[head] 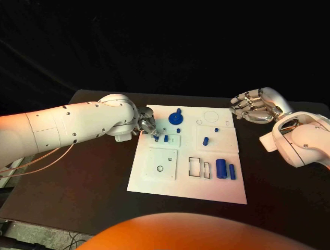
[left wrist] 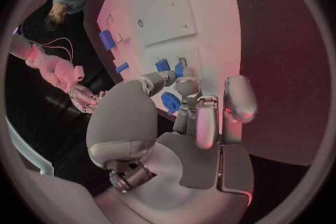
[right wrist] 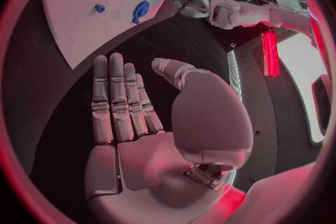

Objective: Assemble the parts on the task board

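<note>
Left hand at the task board's far-left corner of parts; right hand idle beside the board.

The white task board (head: 165, 179) lies in the middle of the black worktop (head: 74, 182). The left hand (head: 145, 125) reaches over the board's left edge, its fingertips (left wrist: 183, 85) down among small blue parts (head: 166, 138) set in a raised rectangular plate (whether it actually pinches one cannot be told). A round blue part (head: 176, 119) sits just beyond it, a short blue peg (head: 206, 140) towards the board's right, and two blue cylinders (head: 221, 167) lie side by side near the lower right. The right hand (head: 253, 105) hovers off the board's far right corner, fingers straight and apart, holding nothing.
</note>
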You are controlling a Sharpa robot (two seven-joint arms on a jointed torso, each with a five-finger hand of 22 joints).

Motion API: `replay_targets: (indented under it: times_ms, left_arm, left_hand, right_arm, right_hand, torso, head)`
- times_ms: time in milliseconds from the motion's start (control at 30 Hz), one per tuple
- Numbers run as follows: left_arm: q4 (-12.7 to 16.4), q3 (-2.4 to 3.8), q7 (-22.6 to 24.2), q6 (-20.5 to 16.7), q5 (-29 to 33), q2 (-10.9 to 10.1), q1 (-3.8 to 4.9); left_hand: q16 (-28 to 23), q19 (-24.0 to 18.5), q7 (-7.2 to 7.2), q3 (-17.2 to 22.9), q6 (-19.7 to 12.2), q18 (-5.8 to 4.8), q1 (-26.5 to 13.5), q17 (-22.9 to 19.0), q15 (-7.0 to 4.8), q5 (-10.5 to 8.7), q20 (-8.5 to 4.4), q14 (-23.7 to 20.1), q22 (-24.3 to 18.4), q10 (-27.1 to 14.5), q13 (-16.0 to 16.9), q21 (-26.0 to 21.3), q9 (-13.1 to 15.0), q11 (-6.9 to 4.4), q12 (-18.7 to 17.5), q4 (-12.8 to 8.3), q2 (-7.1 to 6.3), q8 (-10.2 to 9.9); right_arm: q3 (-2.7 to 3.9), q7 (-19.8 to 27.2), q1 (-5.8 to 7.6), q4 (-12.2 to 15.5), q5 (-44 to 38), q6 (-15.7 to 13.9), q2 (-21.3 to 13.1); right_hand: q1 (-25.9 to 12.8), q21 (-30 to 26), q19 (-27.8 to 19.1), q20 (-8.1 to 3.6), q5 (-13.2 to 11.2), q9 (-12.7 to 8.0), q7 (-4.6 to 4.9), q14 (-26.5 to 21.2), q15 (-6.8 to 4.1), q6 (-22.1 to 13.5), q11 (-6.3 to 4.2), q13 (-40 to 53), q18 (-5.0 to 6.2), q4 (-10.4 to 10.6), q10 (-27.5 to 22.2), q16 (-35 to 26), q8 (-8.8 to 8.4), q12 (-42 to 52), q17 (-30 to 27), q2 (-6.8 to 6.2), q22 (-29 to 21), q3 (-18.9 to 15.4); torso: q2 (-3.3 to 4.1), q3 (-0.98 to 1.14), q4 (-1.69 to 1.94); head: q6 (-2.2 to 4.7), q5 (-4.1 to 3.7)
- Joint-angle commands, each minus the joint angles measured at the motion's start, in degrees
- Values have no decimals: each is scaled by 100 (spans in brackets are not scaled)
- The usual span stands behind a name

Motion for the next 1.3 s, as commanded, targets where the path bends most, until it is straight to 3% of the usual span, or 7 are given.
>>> replay_targets:
  times_ms: [33, 367, 900, 1300]
  left_arm:
    - [9, -1, -51, 214, -32, 11, -3]
    - [-20, -11, -77, 287, -39, 47, -4]
    - [-34, -21, -143, 360, -64, 92, -4]
    - [-29, -24, -318, 277, -220, 92, -3]
  left_hand:
    - [37, 31, -116, 853, 170, -78, 1, 1508, -35, 29, 1, 594, 913, 41, 4, 20, -10, 11, 30, -885, 69, 27]
    - [37, 28, -117, 856, 179, -78, -7, 1508, -35, 50, 1, 594, 912, 48, 11, 18, -12, 11, 34, -896, 66, 28]
    - [37, 28, -118, 860, 185, -78, -11, 1508, -34, 62, 0, 594, 913, 56, 25, 21, -14, 11, 45, -907, 65, 27]
    - [37, 33, -123, 874, 246, -83, -82, 1508, -35, 268, -3, 594, 918, 116, 97, 53, -31, 6, 96, -987, 51, 25]
  right_arm:
    - [1, 40, -5, 7, -13, -2, 5]
    - [1, 47, -9, 8, -7, 1, 14]
    - [1, 45, -10, 6, 98, 11, 20]
    - [1, 45, -11, 6, 110, 8, 13]
  right_hand:
    - [-39, -38, -44, -8, 39, -6, 40, -5, 35, -15, 25, -4, 59, -35, -5, -33, 27, -25, -10, 10, -5, 6]
    - [-40, -37, -47, -6, 49, -8, 41, -4, 36, -15, 26, -13, 59, -36, -2, -41, 27, -30, -10, 10, -14, 6]
    - [-37, -36, -49, -5, 54, -9, 40, -3, 36, -15, 26, -19, 60, -41, 0, -46, 28, -33, -10, 10, -20, 7]
    - [-37, -36, -49, -5, 54, -9, 40, -3, 36, -15, 26, -19, 60, -41, 0, -46, 28, -33, -10, 10, -20, 7]
  torso:
    - [-4, 2, 3]
    - [-4, 1, -5]
    - [-5, 0, 0]
    - [-3, -1, 3]
  head:
    - [0, -5]
    - [0, 30]
    - [0, 11]
    - [0, 10]
